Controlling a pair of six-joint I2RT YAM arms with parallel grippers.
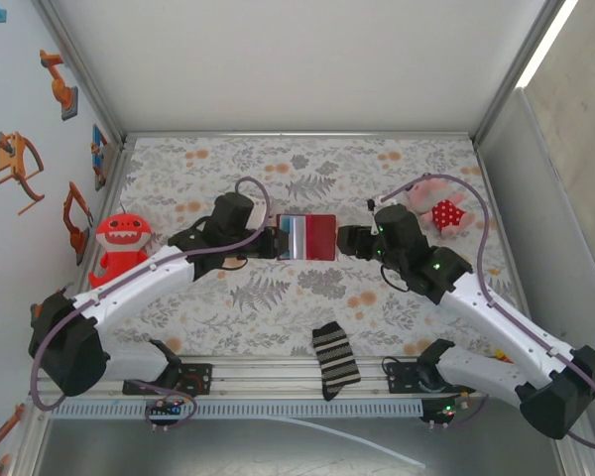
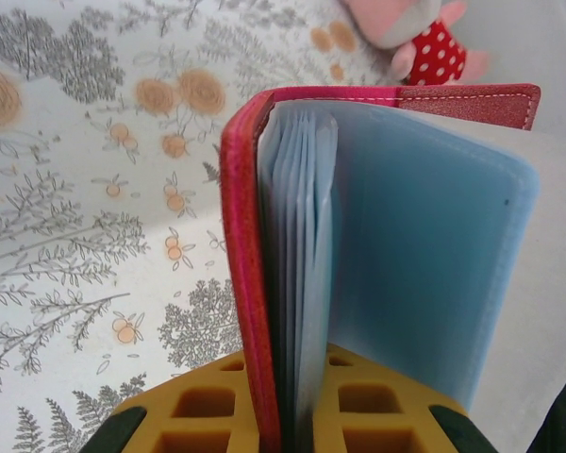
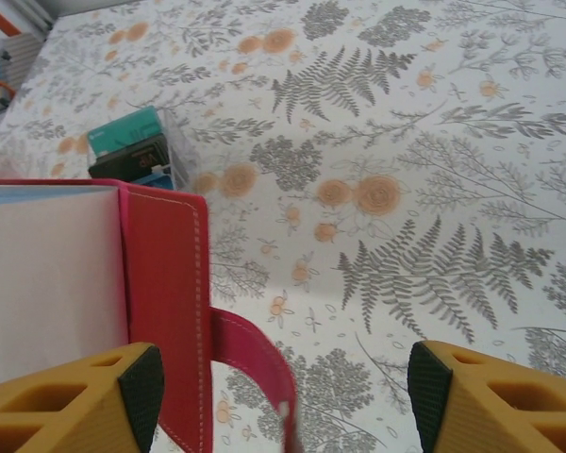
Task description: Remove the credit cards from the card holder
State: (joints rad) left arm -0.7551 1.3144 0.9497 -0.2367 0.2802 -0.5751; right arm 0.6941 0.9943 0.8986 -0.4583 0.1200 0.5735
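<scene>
The dark-red card holder (image 1: 307, 238) hangs open above the middle of the table. My left gripper (image 1: 273, 243) is shut on its left edge. In the left wrist view the yellow fingers (image 2: 198, 411) clamp the red cover (image 2: 248, 283) and the blue-grey pockets (image 2: 424, 255) together. The credit cards are hidden inside the pockets. My right gripper (image 1: 345, 240) stands open at the holder's right edge. In its own view the red cover (image 3: 165, 283) lies beside the left finger (image 3: 75, 401), and the snap tab (image 3: 259, 363) hangs between the spread fingers without being pinched.
A pink plush with a red dotted part (image 1: 438, 208) lies at the back right. A red monster toy (image 1: 122, 243) stands at the left. A striped sock (image 1: 335, 359) lies at the near edge. A teal and black boxy item (image 3: 132, 146) sits on the cloth.
</scene>
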